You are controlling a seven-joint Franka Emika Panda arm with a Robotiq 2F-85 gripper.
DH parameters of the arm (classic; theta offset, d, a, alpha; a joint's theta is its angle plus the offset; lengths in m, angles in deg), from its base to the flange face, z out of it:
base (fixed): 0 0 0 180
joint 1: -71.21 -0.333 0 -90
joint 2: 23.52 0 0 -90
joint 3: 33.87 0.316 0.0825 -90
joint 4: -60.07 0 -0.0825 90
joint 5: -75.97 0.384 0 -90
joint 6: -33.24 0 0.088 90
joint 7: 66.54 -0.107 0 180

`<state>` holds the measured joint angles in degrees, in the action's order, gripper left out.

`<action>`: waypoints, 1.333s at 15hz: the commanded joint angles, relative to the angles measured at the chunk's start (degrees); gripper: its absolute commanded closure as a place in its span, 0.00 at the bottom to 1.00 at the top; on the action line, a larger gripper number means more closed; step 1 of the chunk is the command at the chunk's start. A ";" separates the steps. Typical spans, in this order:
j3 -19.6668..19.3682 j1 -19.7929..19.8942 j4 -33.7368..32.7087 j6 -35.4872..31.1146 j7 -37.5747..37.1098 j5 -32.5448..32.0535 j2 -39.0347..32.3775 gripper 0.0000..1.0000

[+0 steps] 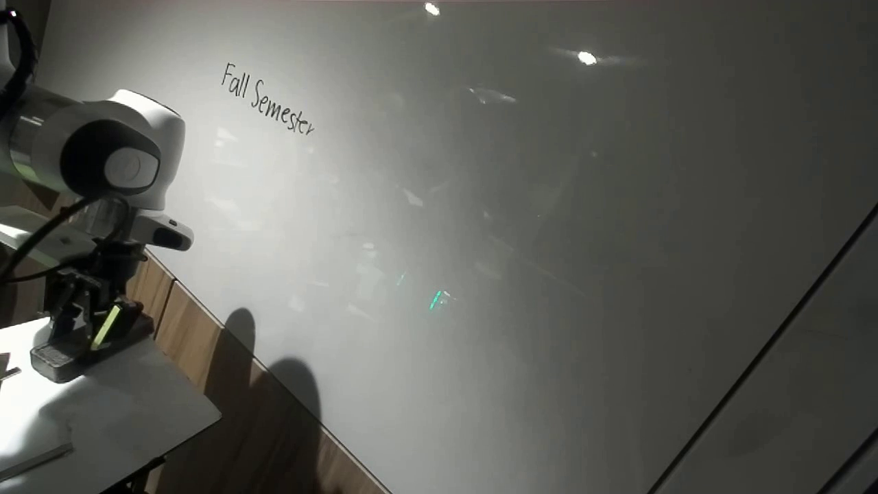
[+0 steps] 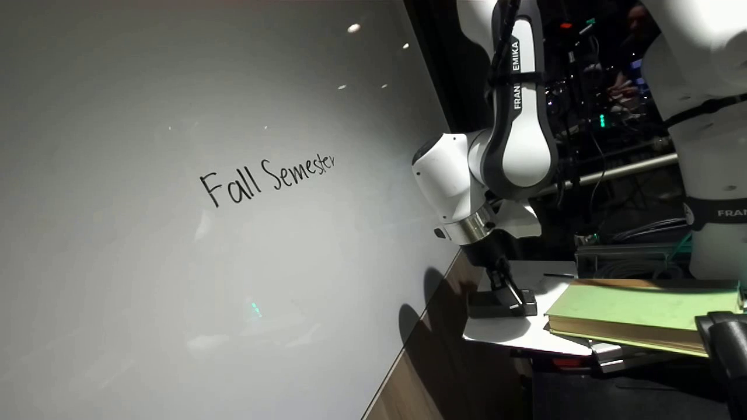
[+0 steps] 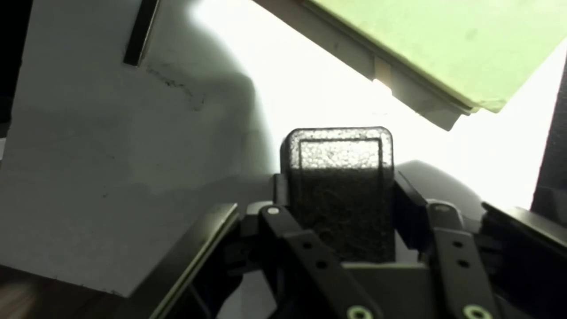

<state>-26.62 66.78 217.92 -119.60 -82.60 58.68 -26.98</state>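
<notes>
1. Toward 8 o'clock in an exterior view: the table (image 1: 161,405), partly cut off.
2. Above it: the claw (image 3: 341,199), pinching the block (image 3: 341,153) by both sides.
3. On the table: the block, long axis 12-to-6 in the wrist view, visible end toward 12, 6 o'clock end hidden behind the claw.

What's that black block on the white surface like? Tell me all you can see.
The black block is oblong, with rounded corners and a grainy, plastic-looking top that bears a rectangular outline. One end catches bright light. It seems to lie flat on the white surface, with the tool closed on its long sides.
</notes>
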 commanded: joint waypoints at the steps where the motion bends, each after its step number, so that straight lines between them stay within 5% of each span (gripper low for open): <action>1: -0.04 -2.27 -0.09 0.65 0.17 0.50 2.56 0.69; 14: -1.98 0.72 -1.08 12.40 8.99 4.25 32.73 0.69; 20: -1.75 2.48 -8.79 12.37 8.64 5.47 34.02 0.69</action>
<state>-28.39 68.50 212.67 -108.06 -75.13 62.39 7.49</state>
